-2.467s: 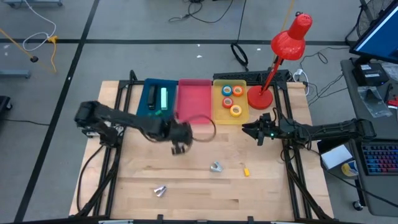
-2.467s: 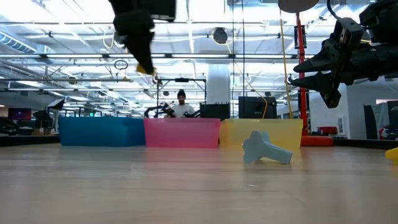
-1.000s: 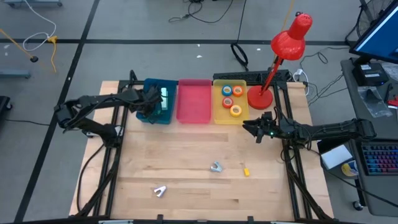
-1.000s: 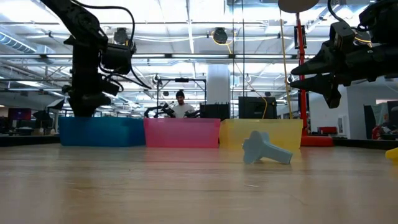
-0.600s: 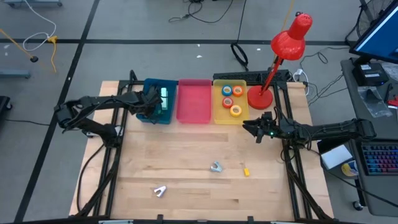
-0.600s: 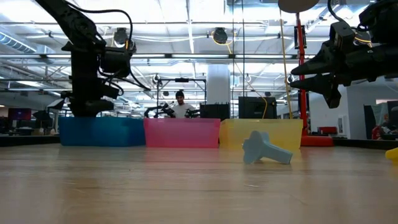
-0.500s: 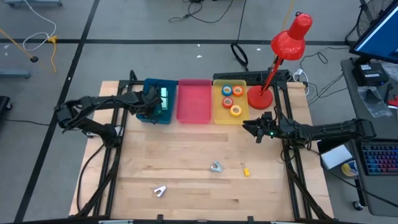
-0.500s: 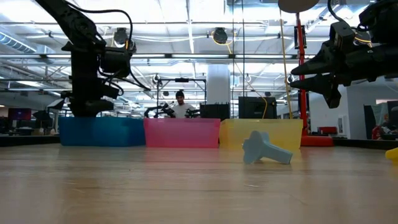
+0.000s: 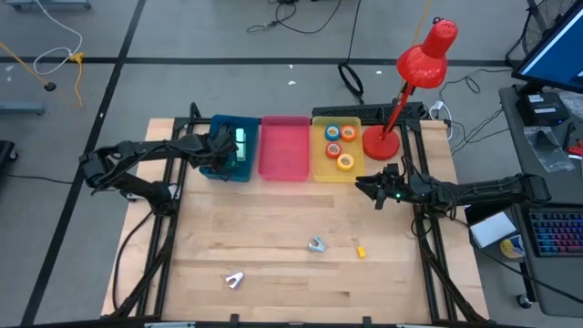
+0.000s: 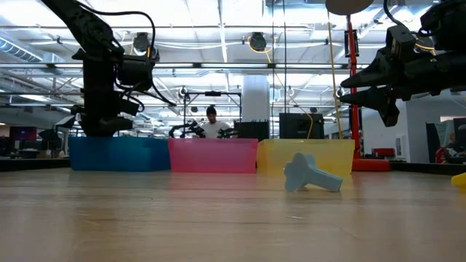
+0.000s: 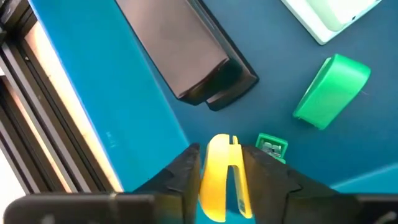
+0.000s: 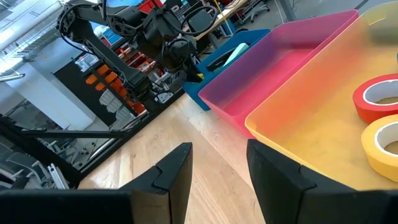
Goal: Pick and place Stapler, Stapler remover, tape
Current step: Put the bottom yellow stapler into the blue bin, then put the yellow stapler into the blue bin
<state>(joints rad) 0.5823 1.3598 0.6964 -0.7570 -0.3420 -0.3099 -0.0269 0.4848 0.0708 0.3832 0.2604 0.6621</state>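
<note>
My left gripper point(image 9: 221, 155) hangs over the blue bin point(image 9: 216, 128) at the far left, shut on a small yellow stapler point(image 11: 219, 174). On the bin's floor lie a black stapler point(image 11: 186, 56), a green one point(image 11: 329, 90) and a pale mint one point(image 11: 329, 15). My right gripper point(image 9: 363, 189) is open and empty, in the air just near of the yellow bin point(image 9: 321, 170), which holds four tape rolls point(image 9: 345, 162). Two grey staple removers point(image 9: 316, 244) point(image 9: 235, 279) and a small yellow piece point(image 9: 361, 251) lie on the table. My left gripper pinches the yellow stapler's two long sides point(image 11: 211, 180) between its two fingers, pointing down into the blue bin. The stapler lies along the fingers, its free end point(image 11: 219, 142) sticking out past the tips. I cannot tell whether it touches the bin floor.
A pink bin point(image 9: 283, 146) stands between the blue and yellow bins. A red desk lamp point(image 9: 383, 141) stands at the far right beside the yellow bin. Dark frame rails point(image 9: 164, 228) run along both table sides. A person point(image 10: 212, 125) shows far behind the table.
My left gripper has moved far across and down from above the table to over the blue bin and then kept still. My right gripper has kept still.
</note>
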